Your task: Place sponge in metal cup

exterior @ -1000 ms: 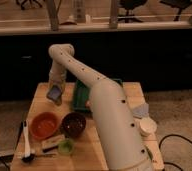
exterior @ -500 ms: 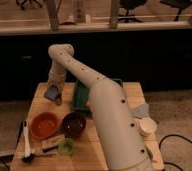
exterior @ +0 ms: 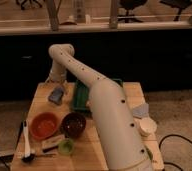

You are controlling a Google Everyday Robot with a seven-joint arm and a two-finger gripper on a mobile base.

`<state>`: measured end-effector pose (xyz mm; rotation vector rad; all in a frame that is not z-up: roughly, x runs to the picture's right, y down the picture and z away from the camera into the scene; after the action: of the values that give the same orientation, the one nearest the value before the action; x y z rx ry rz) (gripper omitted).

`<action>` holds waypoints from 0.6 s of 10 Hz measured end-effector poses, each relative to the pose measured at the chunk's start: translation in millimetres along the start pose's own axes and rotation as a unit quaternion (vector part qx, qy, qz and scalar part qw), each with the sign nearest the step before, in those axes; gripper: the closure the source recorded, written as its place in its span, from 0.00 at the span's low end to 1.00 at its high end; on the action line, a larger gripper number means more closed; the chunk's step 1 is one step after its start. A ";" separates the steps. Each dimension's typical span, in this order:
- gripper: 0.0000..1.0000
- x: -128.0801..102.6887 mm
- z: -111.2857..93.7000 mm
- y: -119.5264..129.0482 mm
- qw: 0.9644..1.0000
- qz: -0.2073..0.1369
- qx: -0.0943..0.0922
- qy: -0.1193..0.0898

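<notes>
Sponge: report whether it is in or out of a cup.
Out: the sponge is at the pincer by the wooden table's far-left corner, no cup around it.

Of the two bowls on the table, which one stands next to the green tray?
The dark brown bowl, just in front of the green tray; the orange bowl sits further left. The gripper is at the sponge, behind the orange bowl.

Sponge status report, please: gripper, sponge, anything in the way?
Gripper at table's back left, right above sponge. Sponge beside green tray, not in any cup. No metal cup made out.
</notes>
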<state>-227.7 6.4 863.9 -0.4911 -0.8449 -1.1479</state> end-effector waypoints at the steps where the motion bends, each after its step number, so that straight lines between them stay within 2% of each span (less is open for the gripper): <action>1: 0.20 0.7 -0.5 0.5 1.000 0.000 -0.001 0.000; 6: 0.20 0.5 1.6 1.6 1.000 0.000 -0.003 -0.001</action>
<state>-226.7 7.8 865.4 -0.4972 -0.8436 -1.1506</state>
